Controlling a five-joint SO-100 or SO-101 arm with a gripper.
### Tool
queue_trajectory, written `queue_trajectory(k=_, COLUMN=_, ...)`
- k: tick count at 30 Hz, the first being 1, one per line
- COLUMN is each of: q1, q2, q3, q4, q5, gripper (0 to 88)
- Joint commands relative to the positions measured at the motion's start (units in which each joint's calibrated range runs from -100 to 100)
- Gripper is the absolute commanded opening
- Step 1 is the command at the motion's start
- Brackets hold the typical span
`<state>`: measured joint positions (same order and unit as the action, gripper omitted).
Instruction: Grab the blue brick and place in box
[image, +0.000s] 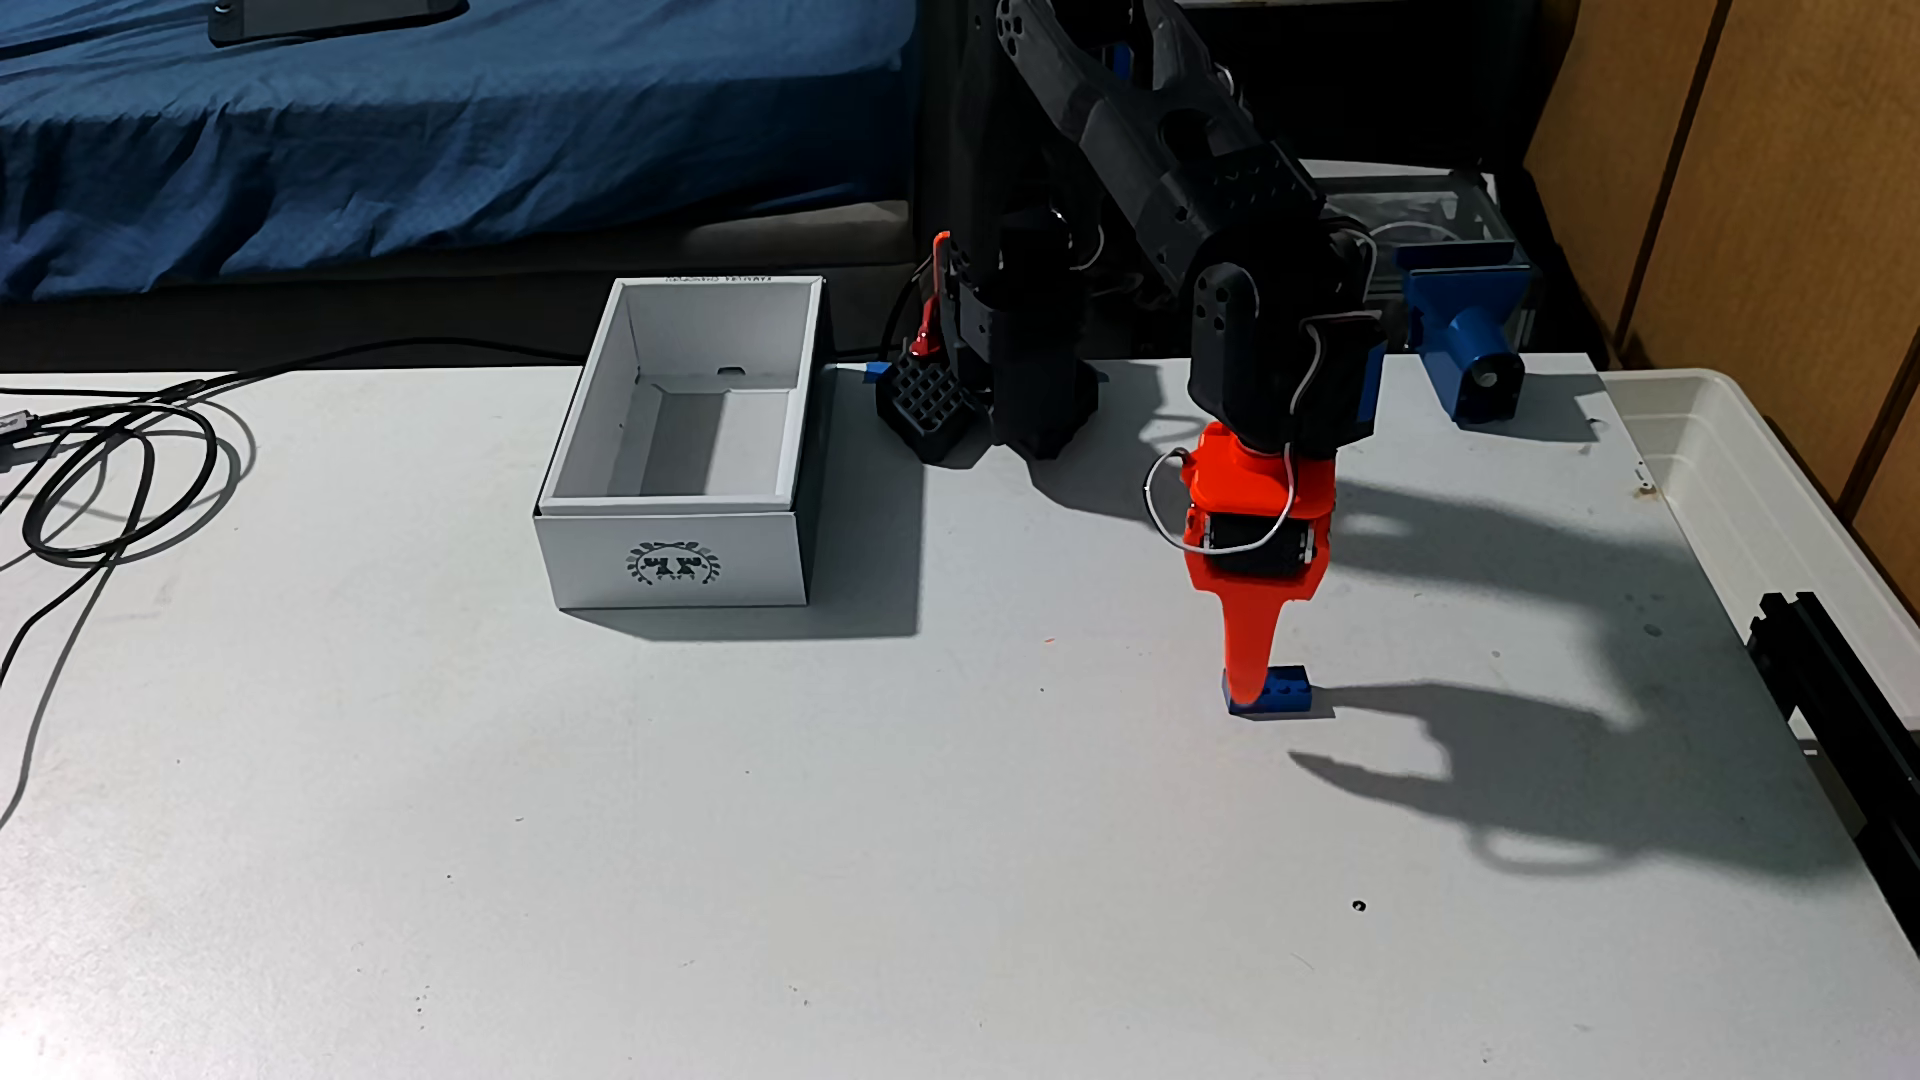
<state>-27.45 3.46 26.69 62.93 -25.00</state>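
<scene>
In the fixed view your gripper (1247, 680) stands on the brick (1280, 694), well right of the box (675, 561) on the table (727, 831)

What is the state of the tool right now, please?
Tool: down at the blue brick on the table; whether it is open or closed on the brick cannot be told from the fixed view.

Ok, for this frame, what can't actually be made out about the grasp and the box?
- Gripper: in the fixed view one orange finger faces the camera and hides the other, so open or shut cannot be told.
- Blue brick: its left end is covered by that finger; whether it is pinched is unclear.
- Box: its near wall hides the front part of the floor.
- Emblem on the box: too small to read detail.
</scene>
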Motion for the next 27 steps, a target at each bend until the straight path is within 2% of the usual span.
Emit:
queue_trajectory(k=1, q1=-0.3, q2=-0.5, q3=-2.1, q4=-0.1, q5=-0.1, gripper=19.1)
queue_trajectory(k=19, q1=-2.4, q2=0.8, q3=-1.4, q4=-1.5, q5=-0.2, gripper=19.0)
queue_trajectory(k=27, q1=-2.8, q2=7.4, q3=-4.0, q4=-1.8, q5=0.4, gripper=19.6)
